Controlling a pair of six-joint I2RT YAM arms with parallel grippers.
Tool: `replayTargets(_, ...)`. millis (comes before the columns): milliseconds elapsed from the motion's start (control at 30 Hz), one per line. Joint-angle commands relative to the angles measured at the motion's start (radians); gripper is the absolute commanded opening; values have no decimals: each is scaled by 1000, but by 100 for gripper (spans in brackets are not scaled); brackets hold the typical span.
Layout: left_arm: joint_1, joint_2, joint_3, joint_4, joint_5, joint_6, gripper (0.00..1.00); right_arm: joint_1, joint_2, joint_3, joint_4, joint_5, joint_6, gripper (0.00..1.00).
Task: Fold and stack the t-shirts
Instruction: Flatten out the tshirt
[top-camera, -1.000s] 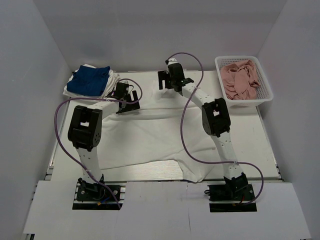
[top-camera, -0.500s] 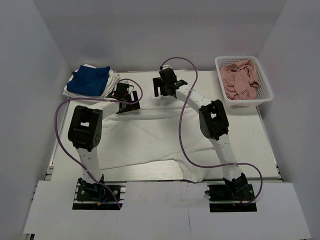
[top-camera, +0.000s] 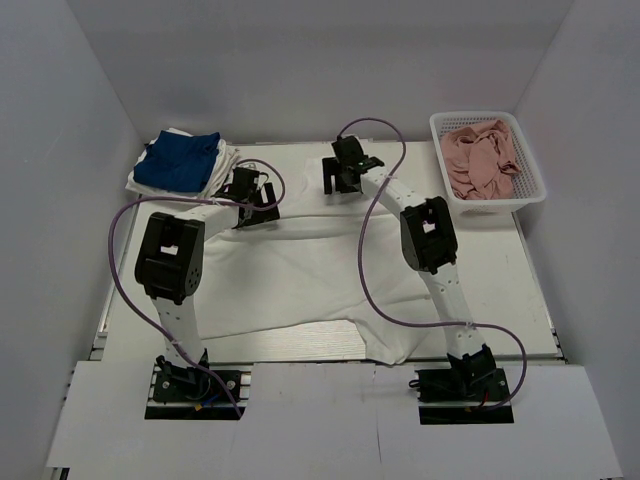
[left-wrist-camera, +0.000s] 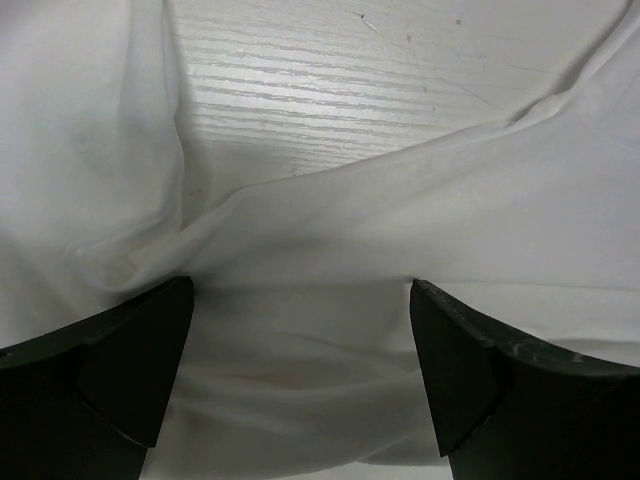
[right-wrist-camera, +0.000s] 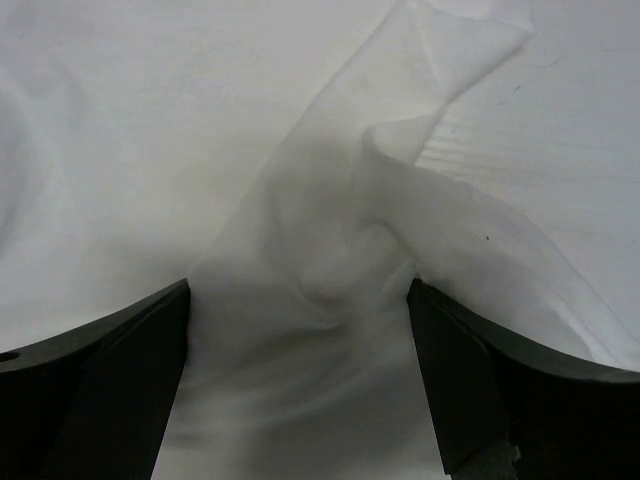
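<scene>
Right hand (top-camera: 346, 178) shifted right, left hand (top-camera: 254, 204) unmoved, both wide open above white t-shirt (top-camera: 300, 275), gripping nothing

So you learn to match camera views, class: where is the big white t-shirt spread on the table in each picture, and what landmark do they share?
Top view: white t-shirt spread across the middle, between the arms.
Left wrist view: white t-shirt fills the lower half and left side.
Right wrist view: white t-shirt fills most, bunched at centre.
Shared landmark: the pale table.
</scene>
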Motion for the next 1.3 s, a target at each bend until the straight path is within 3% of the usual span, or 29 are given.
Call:
replayTargets(0,0,-67,-35,-63,-92,-16,100,-64,46,45,-81,-13,-11,90)
replayTargets(133,0,-85,-56,-54,-119,-16,100,-141,30,0,-35,-8,-9,90)
replayTargets(267,0,-104,-110,21,-130,-28,100,-209,59,36,47,-218,-9,90)
replayTargets(367,0,-104,-110,42,-121,-8,100,-239,89,55,181,-292,-43,90)
replayTargets(433,0,-104,-110,42,-121,1,100,-250,128,140,193,-294,-41,90)
replayTargets(533,0,-114,-110,51,-121,1,100,-272,123,92,320,-101,20,90)
replayTargets(600,0,-124,-110,51,-121,12,100,-290,116,76,411,-108,37,90)
replayTargets(767,0,-197,-110,22,-121,12,100,-324,121,161,358,-226,63,90)
replayTargets(933,0,-303,-133,0,-75,-19,100,-310,-72,-14,355,-329,-40,90)
replayTargets(1100,0,-430,-210,-73,-64,-91,100,-256,-328,-212,259,-231,-112,90)
replayTargets(1133,0,-446,-227,-92,-64,-112,100,-252,-408,-387,270,-194,-103,90)
replayTargets(1267,0,-512,-334,-132,-107,-183,100,-223,-643,-727,336,-171,-28,90)
